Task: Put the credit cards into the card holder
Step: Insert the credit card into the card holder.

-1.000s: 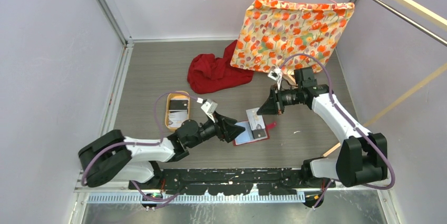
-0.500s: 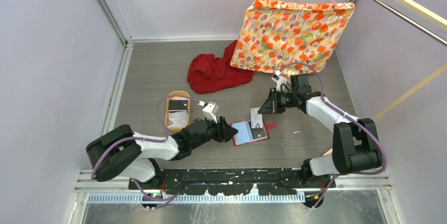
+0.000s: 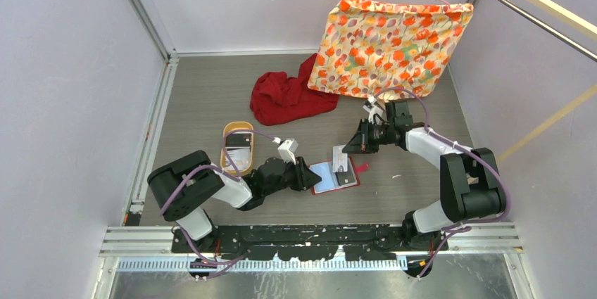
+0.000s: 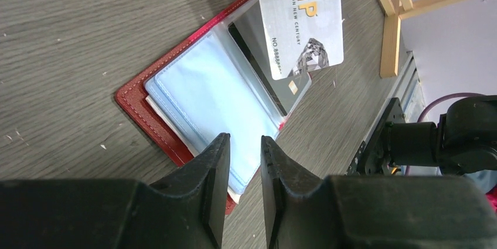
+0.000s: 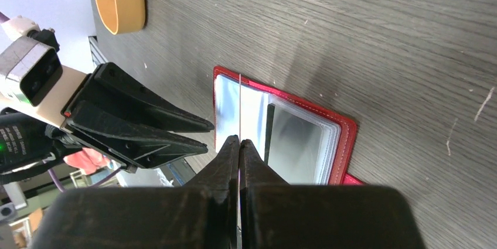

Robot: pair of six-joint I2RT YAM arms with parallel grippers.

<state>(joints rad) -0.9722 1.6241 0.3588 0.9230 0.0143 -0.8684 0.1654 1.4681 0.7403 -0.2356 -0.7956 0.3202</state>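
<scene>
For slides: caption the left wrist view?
Left gripper poised at open red leather card holder; white plastic VIP card above it.

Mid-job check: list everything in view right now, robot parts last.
card holder: one, red, lying open on the table between the grippers.
white VIP card: one, white with gold print, over the open card holder.
tray cards: at least two, dark and whitish, in the tray.
tray: one, tan oval, left of the card holder.
red cloth: one, bunched, far middle.
floral cloth: one, orange-patterned, hanging at far right.
wooden bars: several, pale, right side.
table: one, grey wood-grain.
left gripper: black, jaws narrowly apart at the card holder's tray-side edge.
right gripper: black, shut on the white VIP card.
</scene>
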